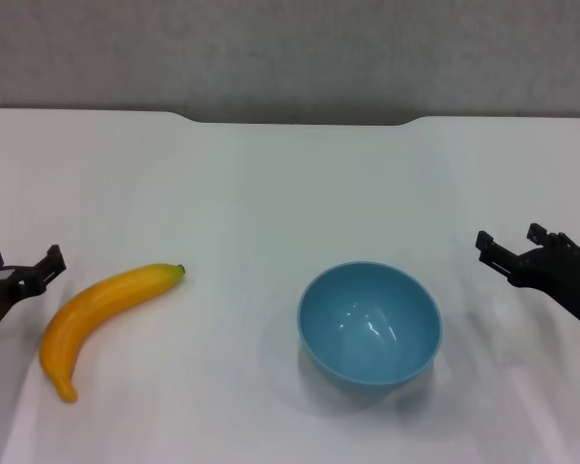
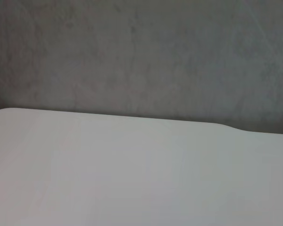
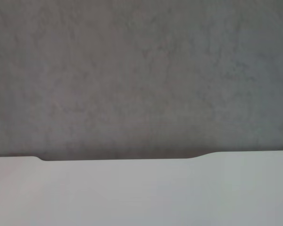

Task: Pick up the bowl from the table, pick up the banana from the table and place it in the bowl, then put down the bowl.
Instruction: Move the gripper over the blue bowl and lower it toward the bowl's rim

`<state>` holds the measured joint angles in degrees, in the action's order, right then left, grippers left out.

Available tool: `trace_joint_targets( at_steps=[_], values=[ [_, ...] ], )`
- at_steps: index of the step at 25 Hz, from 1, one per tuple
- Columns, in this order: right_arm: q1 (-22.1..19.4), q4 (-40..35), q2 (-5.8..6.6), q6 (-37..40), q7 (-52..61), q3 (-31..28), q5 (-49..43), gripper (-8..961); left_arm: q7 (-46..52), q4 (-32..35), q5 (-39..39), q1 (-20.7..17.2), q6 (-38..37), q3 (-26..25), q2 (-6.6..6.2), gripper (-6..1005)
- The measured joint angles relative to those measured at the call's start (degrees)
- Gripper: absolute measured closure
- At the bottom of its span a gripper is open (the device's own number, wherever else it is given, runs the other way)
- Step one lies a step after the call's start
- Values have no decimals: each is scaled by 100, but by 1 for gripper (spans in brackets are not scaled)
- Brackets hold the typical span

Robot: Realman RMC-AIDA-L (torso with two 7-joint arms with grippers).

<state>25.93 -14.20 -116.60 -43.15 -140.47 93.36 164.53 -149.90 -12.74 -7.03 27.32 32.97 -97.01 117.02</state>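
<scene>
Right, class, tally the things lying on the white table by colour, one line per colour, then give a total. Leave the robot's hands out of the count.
Yellow-orange: 1, the long curved yellow-orange banana, lying on the robot's left.
Light blue: 1, the round glossy light-blue bowl, upright and empty, apart from the banana.
Total: 2 things on the plain white table.

A banana (image 1: 99, 312) is lying on the table (image 1: 271, 184), toward the left. A bowl (image 1: 369, 324) is sitting upright to its right, well apart from it. The left gripper (image 1: 21, 273) is hovering at the left edge, the right gripper (image 1: 517, 249) at the right edge.
</scene>
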Motion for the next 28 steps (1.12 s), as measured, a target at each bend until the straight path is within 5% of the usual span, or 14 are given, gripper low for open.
trace_joint_targets(
  at_steps=[20,28],
  values=[
    [-6,-14,14,4,149,48,-3,77,233,-81,-53,26,-105,268,-6,120],
    [-358,-896,179,163,1274,451,-522,76,1268,-1782,-537,-505,-1123,1426,-188,126]
  ],
)
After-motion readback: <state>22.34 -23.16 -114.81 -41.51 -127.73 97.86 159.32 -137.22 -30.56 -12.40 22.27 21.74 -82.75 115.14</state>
